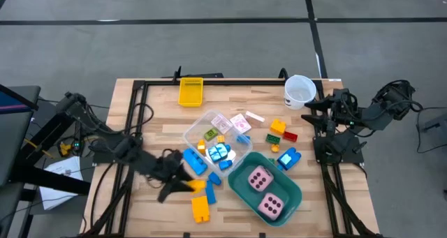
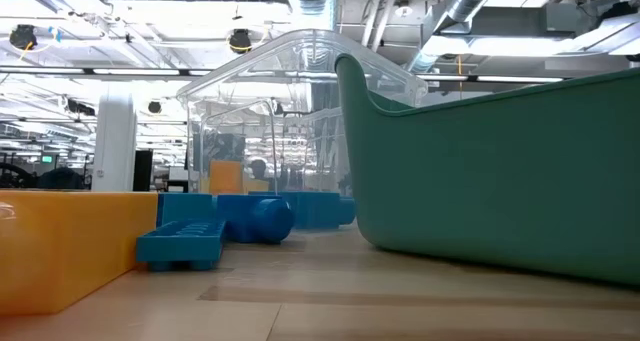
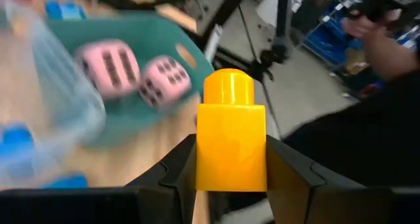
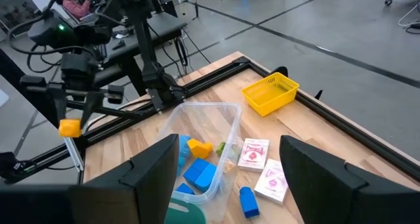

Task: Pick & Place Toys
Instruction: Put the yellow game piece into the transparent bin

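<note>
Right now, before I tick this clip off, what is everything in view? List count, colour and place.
dice: two, pink with dark dots, inside the teal tub.
teal tub: one, near edge of the table, right of centre.
clear container: one, see-through, mid-table, holding blue, yellow and green bricks.
loose bricks: several, yellow, red, green and blue, on the wood right of the clear container; more blue and orange ones left of the tub.
cards: a few, pink-white, beside the clear container.
yellow basket: one, far edge of the table.
white cup: one, far right corner.
left gripper: shut on a yellow brick, left of the tub.
right gripper: open, waiting beside the white cup.
</note>
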